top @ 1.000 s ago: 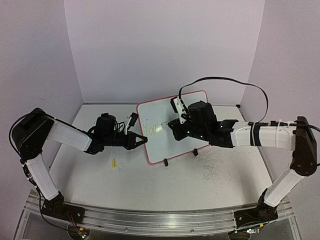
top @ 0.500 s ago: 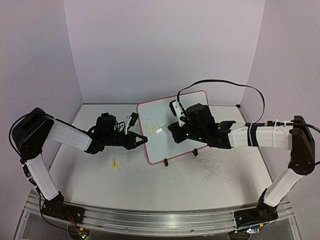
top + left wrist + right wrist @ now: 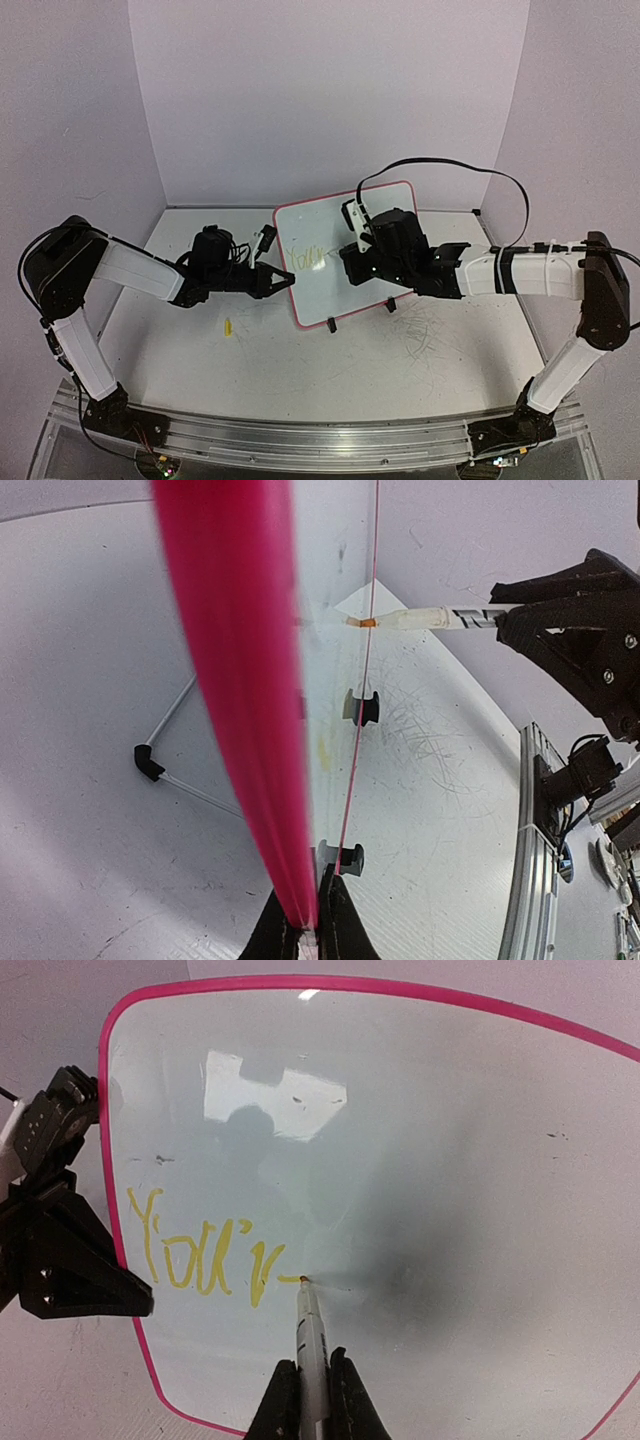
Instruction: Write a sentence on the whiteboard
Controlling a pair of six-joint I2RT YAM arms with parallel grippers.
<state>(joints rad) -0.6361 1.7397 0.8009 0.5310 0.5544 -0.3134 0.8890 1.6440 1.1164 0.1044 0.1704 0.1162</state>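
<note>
- The small, glossy white whiteboard, with rounded corners and a thin pink-red rim, stands on the white counter. It sits about midway between the counter's left and right edges, nearer the far edge than the near one, with its face leaning back.
- A silver-grey wire stand rests on the counter behind the whiteboard, as the left wrist view shows.
- The sentence is a single line of thin pale-yellow handwriting on the left part of the whiteboard. It reads "You'r", followed by a short horizontal stroke.
- A slim white marker with a yellowish tip points at the board. Its tip touches the surface at the end of that stroke.
- The right arm's fingers are clamped on the marker's barrel, one on each side.
- The left arm's fingers are pinched together on the whiteboard's pink-red rim, at its left side near the lower corner.
- A small yellow piece lies on the counter towards the left edge. It is near the whiteboard's lower left corner but apart from it; what it is cannot be told.
- Faint grey scribble marks cover the counter just right of the whiteboard's base.
</note>
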